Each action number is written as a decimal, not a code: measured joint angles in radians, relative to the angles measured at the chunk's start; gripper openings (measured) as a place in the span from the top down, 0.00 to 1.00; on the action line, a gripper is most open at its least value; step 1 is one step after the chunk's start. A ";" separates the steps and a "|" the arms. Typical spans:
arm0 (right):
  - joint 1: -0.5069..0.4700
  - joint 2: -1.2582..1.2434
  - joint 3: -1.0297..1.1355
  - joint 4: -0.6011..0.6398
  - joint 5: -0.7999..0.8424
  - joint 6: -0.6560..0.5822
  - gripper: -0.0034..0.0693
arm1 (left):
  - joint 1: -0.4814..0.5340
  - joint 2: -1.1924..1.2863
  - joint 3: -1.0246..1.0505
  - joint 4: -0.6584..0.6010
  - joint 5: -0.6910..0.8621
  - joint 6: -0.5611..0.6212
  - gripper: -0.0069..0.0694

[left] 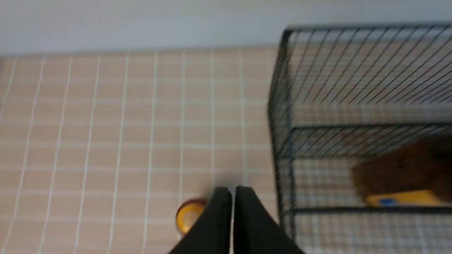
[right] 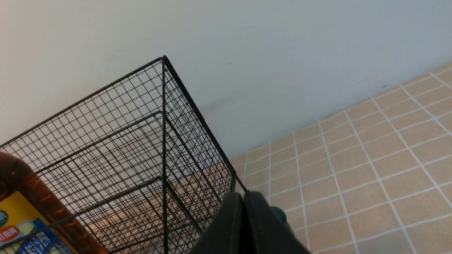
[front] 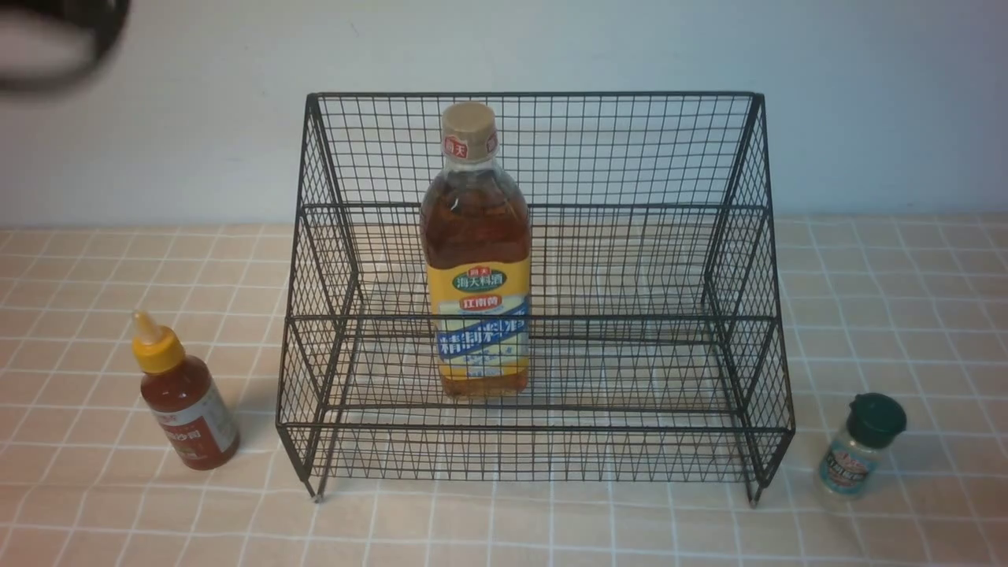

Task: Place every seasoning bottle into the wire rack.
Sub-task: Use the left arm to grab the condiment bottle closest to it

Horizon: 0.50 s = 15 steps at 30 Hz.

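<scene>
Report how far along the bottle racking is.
Done: the tall amber-liquid bottle stands upright in the lower front tier of the wire rack. In hand: nothing; the left gripper and right gripper are both shut and empty. Left: the red-sauce squeeze bottle on the table to the rack's left, and the green-lidded shaker to its right. One of three is racked.

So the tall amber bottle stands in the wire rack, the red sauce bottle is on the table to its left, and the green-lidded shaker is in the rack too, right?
No. The front view shows the green-lidded shaker standing on the table right of the wire rack, not in it. The rest holds.
</scene>
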 joint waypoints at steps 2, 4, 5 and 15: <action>0.000 0.000 0.000 0.000 0.000 0.001 0.97 | 0.033 0.014 0.097 -0.004 0.000 0.005 0.91; 0.000 0.000 0.000 0.000 0.000 0.002 0.97 | 0.046 0.027 0.135 -0.008 0.000 0.011 0.90; 0.000 0.000 0.000 0.000 0.000 0.002 0.97 | 0.052 0.038 0.153 -0.009 -0.001 0.015 0.89; 0.000 0.000 0.000 0.000 0.000 0.003 0.97 | 0.061 0.175 0.178 -0.021 -0.027 0.105 0.46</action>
